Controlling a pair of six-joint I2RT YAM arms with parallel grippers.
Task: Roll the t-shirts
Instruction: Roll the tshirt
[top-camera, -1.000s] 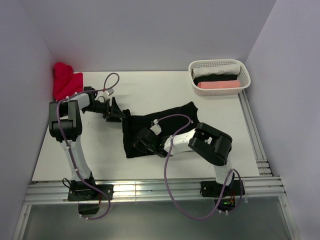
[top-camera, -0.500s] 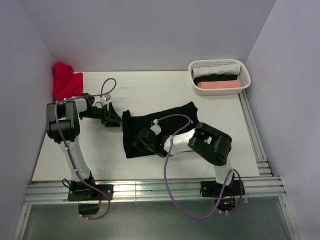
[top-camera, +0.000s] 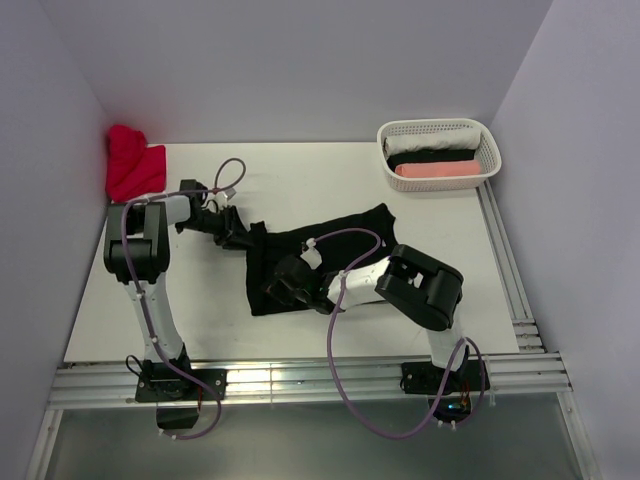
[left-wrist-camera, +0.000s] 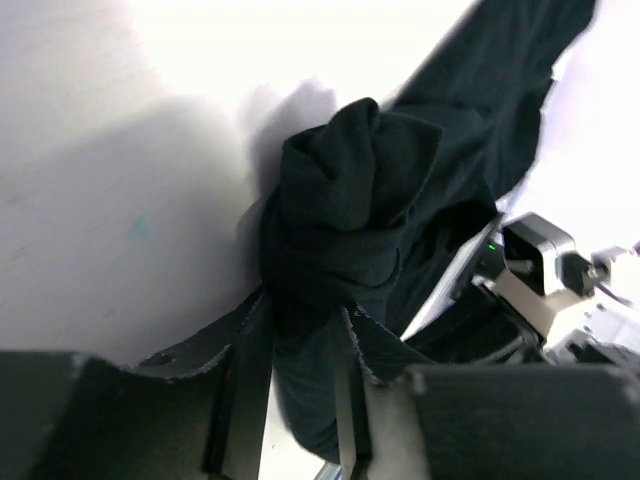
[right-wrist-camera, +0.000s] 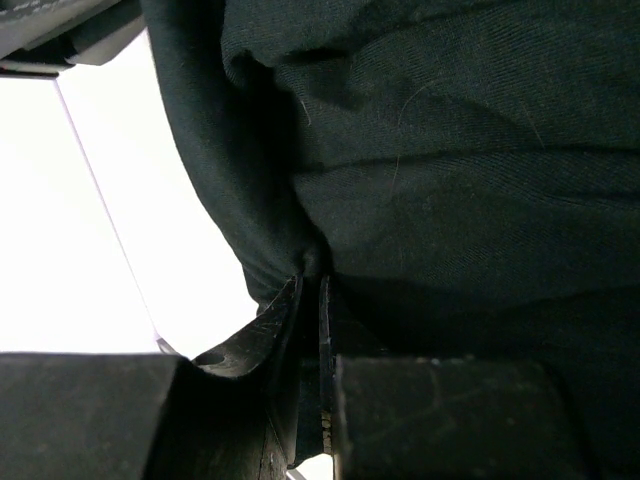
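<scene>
The black t-shirt lies crumpled in the middle of the table. My left gripper is at its upper left corner, closing on a bunched fold of the black cloth. My right gripper is at the shirt's lower left part, shut on a pinch of the same cloth. A red t-shirt lies heaped at the far left corner. Rolled white, black and pink shirts lie in the white basket at the far right.
The purple walls close the table on the left, back and right. A metal rail runs along the near edge. The right arm's elbow rests over the shirt's right side.
My left gripper has moved right and is closing on the shirt's upper left corner. The right gripper has hardly moved.
</scene>
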